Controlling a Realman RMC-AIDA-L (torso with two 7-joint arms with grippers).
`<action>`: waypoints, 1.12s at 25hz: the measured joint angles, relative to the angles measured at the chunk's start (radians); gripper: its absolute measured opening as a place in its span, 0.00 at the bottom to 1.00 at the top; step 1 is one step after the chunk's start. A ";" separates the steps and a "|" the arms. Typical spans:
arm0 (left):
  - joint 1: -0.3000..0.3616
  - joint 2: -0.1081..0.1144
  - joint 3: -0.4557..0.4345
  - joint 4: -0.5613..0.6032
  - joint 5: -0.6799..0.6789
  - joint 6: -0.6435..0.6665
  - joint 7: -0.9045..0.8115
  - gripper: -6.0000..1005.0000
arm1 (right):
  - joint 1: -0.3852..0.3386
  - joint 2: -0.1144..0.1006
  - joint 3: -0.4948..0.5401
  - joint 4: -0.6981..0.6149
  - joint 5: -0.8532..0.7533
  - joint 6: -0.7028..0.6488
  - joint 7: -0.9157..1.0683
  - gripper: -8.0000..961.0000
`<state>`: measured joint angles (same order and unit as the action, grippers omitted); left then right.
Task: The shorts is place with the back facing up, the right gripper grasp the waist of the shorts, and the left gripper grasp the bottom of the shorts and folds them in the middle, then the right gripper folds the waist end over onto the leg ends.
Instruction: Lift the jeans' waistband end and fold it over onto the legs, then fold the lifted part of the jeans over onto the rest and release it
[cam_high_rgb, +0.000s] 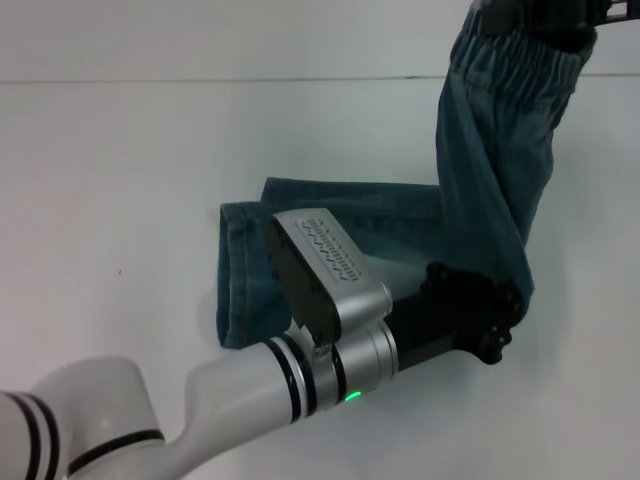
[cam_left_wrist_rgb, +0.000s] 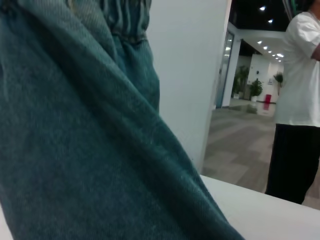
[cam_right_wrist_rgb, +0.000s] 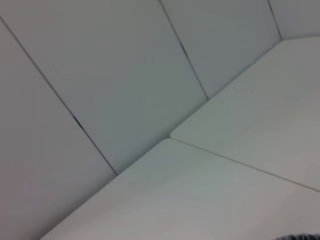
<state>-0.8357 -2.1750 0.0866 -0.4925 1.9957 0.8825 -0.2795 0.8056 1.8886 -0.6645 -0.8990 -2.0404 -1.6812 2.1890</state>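
The shorts (cam_high_rgb: 400, 215) are faded blue denim, folded lengthwise into a narrow strip. Their leg ends (cam_high_rgb: 232, 270) lie flat on the white table (cam_high_rgb: 120, 180) at the left. The gathered elastic waist (cam_high_rgb: 515, 60) hangs high at the upper right, where my right gripper (cam_high_rgb: 545, 15) is shut on it, so the strip rises steeply from the table. My left gripper (cam_high_rgb: 490, 320) is a black claw on a silver wrist with a green light. It sits against the near edge of the shorts where the cloth bends upward. Denim (cam_left_wrist_rgb: 75, 150) and the ruffled waist (cam_left_wrist_rgb: 127, 20) fill the left half of the left wrist view.
A white wall (cam_high_rgb: 200, 40) runs behind the table. The left wrist view shows a person in a white shirt and dark trousers (cam_left_wrist_rgb: 300, 100) standing beyond the table's far side. The right wrist view shows only white panels (cam_right_wrist_rgb: 150, 100).
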 joint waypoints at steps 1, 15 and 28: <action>0.011 0.000 -0.018 -0.001 0.021 -0.003 0.001 0.01 | 0.000 0.000 -0.008 0.001 0.000 0.004 0.000 0.09; 0.352 0.003 -0.128 0.189 0.071 0.379 -0.017 0.18 | 0.038 0.034 -0.176 0.057 -0.002 0.109 -0.016 0.08; 0.541 0.009 -0.366 0.337 0.067 0.585 -0.079 0.57 | 0.217 0.143 -0.323 0.208 -0.092 0.270 -0.055 0.11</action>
<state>-0.2947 -2.1661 -0.2794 -0.1553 2.0624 1.4671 -0.3585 1.0229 2.0316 -0.9872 -0.6915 -2.1323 -1.4109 2.1338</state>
